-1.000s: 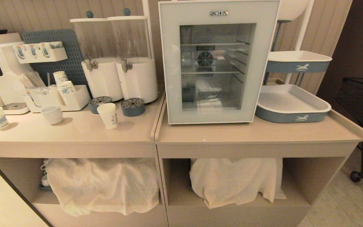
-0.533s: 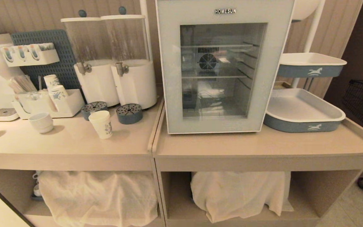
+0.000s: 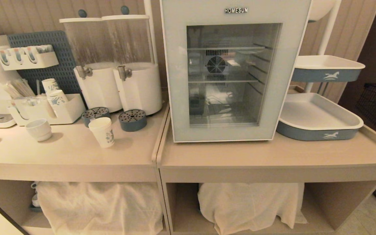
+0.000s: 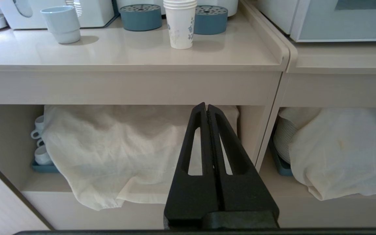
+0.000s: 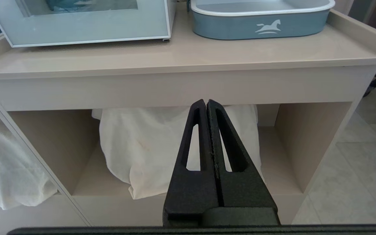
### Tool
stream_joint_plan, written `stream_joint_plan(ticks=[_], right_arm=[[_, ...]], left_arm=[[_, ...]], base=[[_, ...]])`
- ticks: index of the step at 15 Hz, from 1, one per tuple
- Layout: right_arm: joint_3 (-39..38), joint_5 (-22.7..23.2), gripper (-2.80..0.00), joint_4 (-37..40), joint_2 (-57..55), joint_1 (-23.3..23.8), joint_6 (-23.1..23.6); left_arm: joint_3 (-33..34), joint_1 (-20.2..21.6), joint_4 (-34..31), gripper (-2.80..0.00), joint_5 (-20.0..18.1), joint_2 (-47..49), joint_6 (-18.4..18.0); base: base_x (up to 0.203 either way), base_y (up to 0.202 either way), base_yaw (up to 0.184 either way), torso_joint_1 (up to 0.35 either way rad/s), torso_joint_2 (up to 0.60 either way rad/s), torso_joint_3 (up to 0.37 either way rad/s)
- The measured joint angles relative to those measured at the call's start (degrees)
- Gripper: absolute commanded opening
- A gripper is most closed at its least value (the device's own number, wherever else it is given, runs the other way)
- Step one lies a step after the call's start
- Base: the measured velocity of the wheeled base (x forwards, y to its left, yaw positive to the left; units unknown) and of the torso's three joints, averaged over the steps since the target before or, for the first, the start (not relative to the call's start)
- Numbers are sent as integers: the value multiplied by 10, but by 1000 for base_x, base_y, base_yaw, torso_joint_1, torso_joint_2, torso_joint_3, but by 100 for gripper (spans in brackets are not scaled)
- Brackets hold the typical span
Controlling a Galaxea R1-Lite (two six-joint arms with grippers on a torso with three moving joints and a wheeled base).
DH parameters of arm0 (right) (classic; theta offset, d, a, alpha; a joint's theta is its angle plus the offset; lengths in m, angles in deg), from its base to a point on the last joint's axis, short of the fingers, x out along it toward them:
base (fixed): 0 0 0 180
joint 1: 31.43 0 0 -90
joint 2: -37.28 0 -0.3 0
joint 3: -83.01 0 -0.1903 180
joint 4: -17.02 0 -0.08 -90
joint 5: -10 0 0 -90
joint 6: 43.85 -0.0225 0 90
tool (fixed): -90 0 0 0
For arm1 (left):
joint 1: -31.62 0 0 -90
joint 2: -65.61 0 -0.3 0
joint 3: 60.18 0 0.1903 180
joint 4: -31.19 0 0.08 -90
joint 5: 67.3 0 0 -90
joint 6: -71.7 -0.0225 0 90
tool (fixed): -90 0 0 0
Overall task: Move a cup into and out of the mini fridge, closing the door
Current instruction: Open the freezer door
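both tools (image 4: 207,107) (image 5: 206,102) closed, level, facing cabinets.

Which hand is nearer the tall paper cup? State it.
Left. The left hand hangs shut below the counter edge, almost under the cup. The right hand hangs shut farther off, below the mini fridge.

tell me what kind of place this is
Likely a self-serve drinks station, as in a café or hotel breakfast corner. Twin drink dispensers with taps stand at the back of a beige counter, paper cups sit in a holder, and a glass-door mini fridge is alongside.
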State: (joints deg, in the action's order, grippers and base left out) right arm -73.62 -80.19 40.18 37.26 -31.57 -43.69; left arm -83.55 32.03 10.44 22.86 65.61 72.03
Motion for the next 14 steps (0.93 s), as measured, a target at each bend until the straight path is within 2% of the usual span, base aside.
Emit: stream_joint_plan(ticks=[10, 14], right_arm=[[0, 0, -280, 0, 0, 0, 0], [0, 0, -280, 0, 0, 0, 0]], left_arm=[[0, 0, -2, -280, 0, 0, 2], [-1, 0, 3, -280, -4, 0, -21]], base=[[0, 0, 0, 0, 0, 0], [0, 0, 0, 0, 0, 0]])
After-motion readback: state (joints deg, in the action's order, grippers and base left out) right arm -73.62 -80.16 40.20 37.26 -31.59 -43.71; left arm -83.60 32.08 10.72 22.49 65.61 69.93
